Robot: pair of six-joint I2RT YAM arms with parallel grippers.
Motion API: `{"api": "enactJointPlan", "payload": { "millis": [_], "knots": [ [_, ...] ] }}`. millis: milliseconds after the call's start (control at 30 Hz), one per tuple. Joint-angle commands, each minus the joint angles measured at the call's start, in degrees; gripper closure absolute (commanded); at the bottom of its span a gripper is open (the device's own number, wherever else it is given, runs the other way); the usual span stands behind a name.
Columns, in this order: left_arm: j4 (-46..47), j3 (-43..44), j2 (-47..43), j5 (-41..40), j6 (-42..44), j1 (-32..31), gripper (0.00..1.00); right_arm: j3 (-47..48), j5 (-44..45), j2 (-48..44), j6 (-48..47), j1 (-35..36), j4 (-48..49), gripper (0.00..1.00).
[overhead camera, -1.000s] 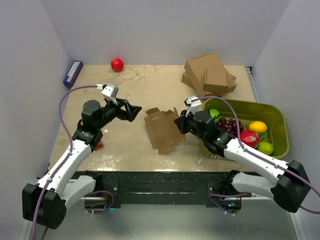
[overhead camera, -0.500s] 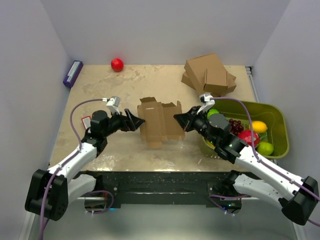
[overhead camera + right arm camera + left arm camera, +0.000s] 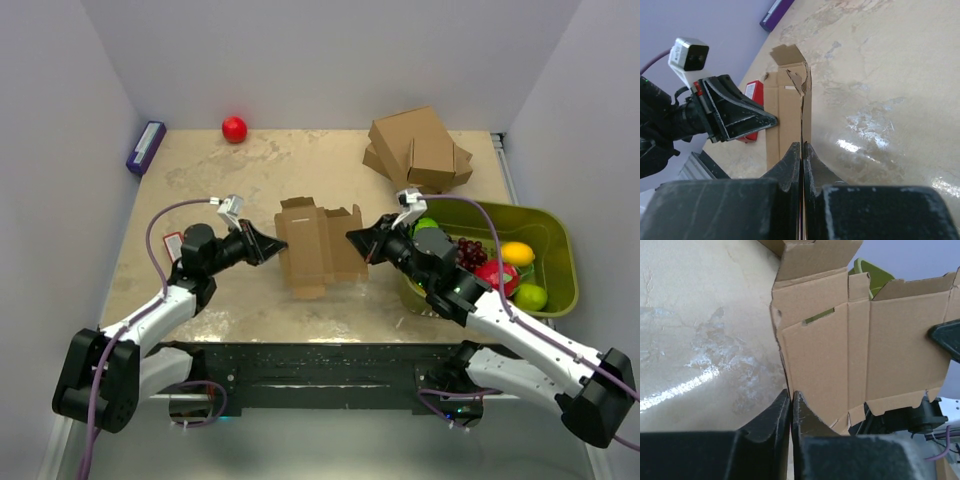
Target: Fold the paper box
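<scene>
The paper box (image 3: 318, 245) is a thin brown die-cut sheet with notched flaps, held upright above the table between both arms. My left gripper (image 3: 272, 247) is shut on its left edge; in the left wrist view the sheet (image 3: 830, 355) runs down into the closed tips of the left gripper (image 3: 791, 395). My right gripper (image 3: 352, 238) is shut on the right edge. In the right wrist view I see the paper box (image 3: 787, 115) edge-on, rising from the right gripper (image 3: 801, 146), with the left gripper (image 3: 767, 120) touching its far side.
A stack of bigger brown cardboard boxes (image 3: 418, 148) sits at the back right. A green bin (image 3: 500, 207) with fruit stands under the right arm. A red ball (image 3: 234, 129) and a purple box (image 3: 146, 147) lie at the back left. A small red item (image 3: 752, 92) lies near the left arm.
The right gripper raised the sheet further, from tilted above the table to upright. The left arm swung in toward it and its open jaws closed on the sheet's left edge.
</scene>
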Motion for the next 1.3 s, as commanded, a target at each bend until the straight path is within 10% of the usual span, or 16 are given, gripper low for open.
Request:
{"api": "enactJointPlan", "payload": {
  "millis": [0, 100, 133, 200, 533, 1267],
  "knots": [
    [-1.66, 4.26, -0.42, 4.45, 5.12, -0.01, 1.00, -0.33, 0.28, 1.45, 0.81, -0.24, 1.96, 1.00],
    [-11.75, 9.88, 0.01, 5.07, 13.72, -0.01, 1.00, 1.24, 1.85, 2.59, -1.55, -0.24, -0.67, 0.65],
    [-17.87, 11.73, 0.97, 5.60, 16.71, -0.01, 1.00, 2.12, 2.64, 3.73, -4.43, -0.15, -3.55, 0.19],
    [-25.89, 18.30, 2.99, 7.88, 27.33, -0.01, 1.00, 5.89, 5.36, 5.75, -8.57, -0.41, -6.81, 0.03],
    [-53.77, 32.23, 13.37, 14.65, 48.01, 0.17, 1.00, 14.60, -1.56, 11.12, -34.49, -0.68, -10.86, 0.01],
    [-55.20, 32.67, 12.85, 19.75, 51.72, -0.01, 1.00, 22.26, -10.97, 26.94, -41.03, 0.46, -11.93, 0.36]
  ]
}}
